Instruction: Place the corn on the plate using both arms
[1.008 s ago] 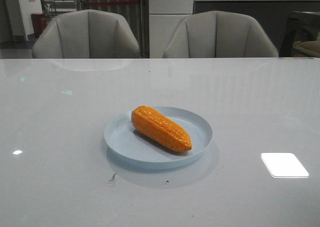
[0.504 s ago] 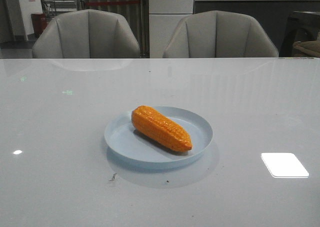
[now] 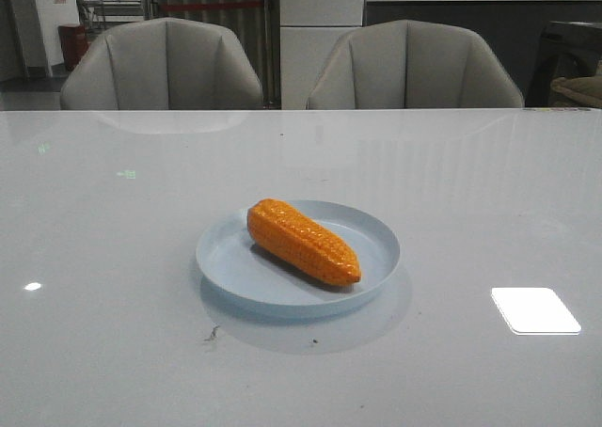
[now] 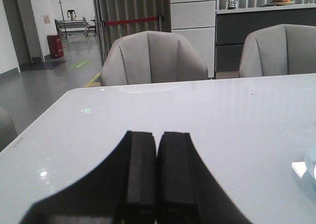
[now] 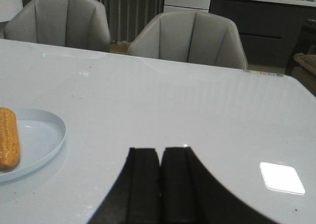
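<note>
The orange corn lies on its side inside the pale blue plate at the middle of the white table, its narrow tip toward the front right. Both also show at the edge of the right wrist view, the corn on the plate. A sliver of the plate shows in the left wrist view. My left gripper is shut and empty, above bare table well apart from the plate. My right gripper is shut and empty, beside the plate. Neither arm shows in the front view.
Two grey chairs stand behind the table's far edge. A bright light reflection lies on the tabletop at the front right. A few small dark specks sit in front of the plate.
</note>
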